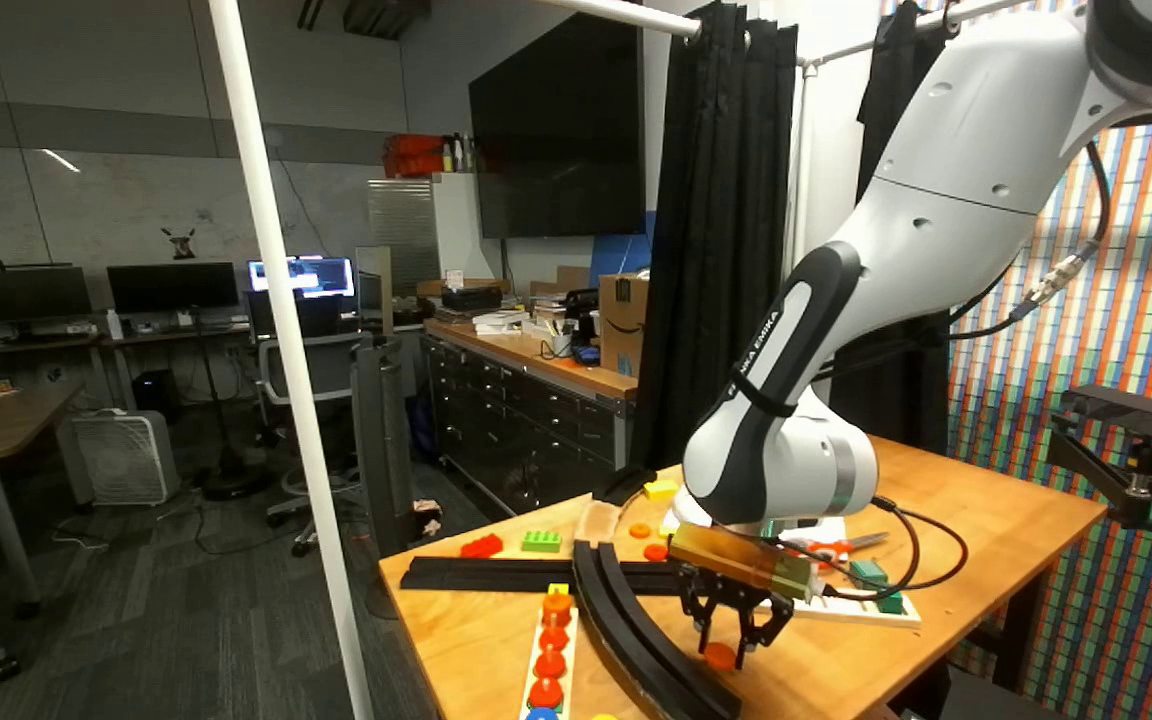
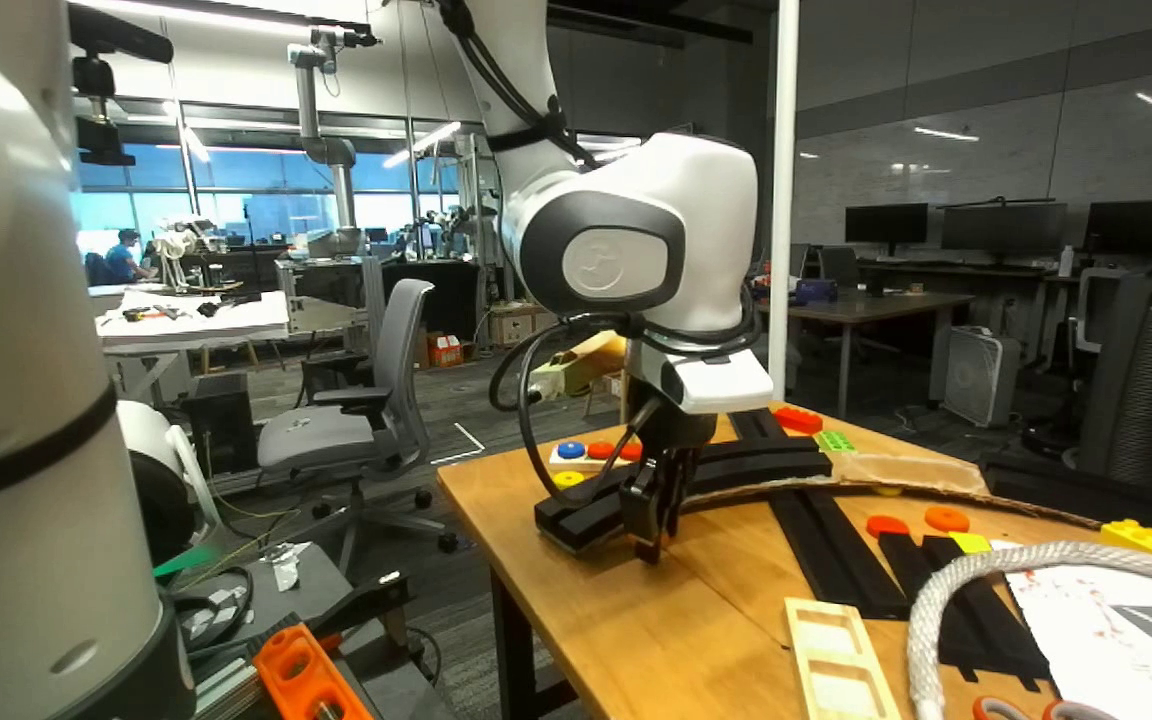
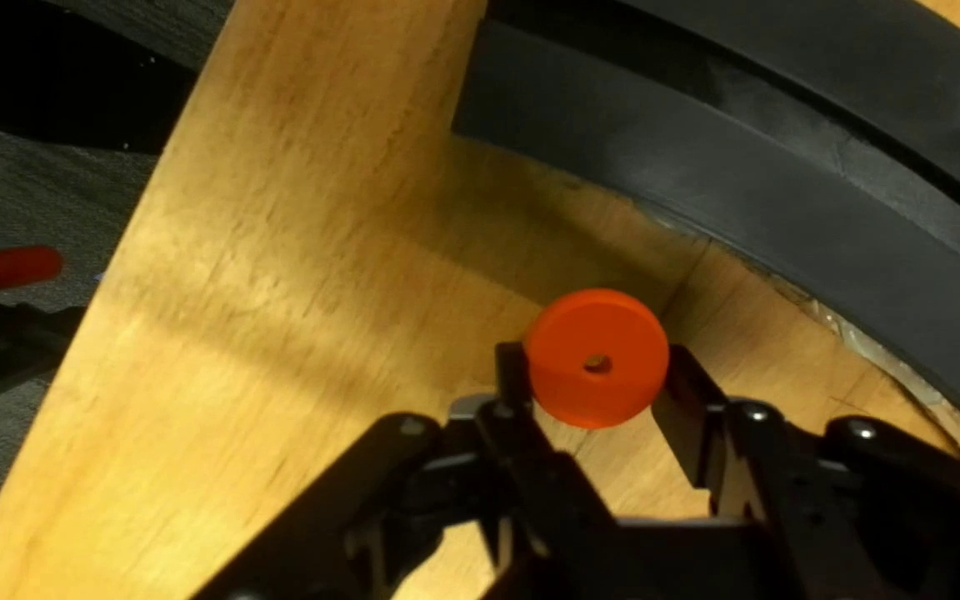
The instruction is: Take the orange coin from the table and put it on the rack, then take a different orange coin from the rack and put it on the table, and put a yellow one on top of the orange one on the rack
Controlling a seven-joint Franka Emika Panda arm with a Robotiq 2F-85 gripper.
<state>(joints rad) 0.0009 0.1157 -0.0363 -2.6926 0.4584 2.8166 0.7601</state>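
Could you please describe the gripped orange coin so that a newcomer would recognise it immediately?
On the light wooden table, find the curved black track. Beside it, near one end, is the orange coin, the only disc held by the hand.

orange or red discs [image 3: 597, 390]: at least 7 | blue disc [image 2: 571, 451]: 1 | scissors [image 1: 829, 549]: 1

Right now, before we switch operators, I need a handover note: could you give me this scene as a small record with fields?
Gripper: closed around an orange disc with a center hole
Disc height: at or just above the wooden tabletop; contact unclear
Beside the disc: curved black track, not touching it
White strip: red-orange discs in a row, blue disc at one end
Yellow disc: on the tabletop, between strip and track
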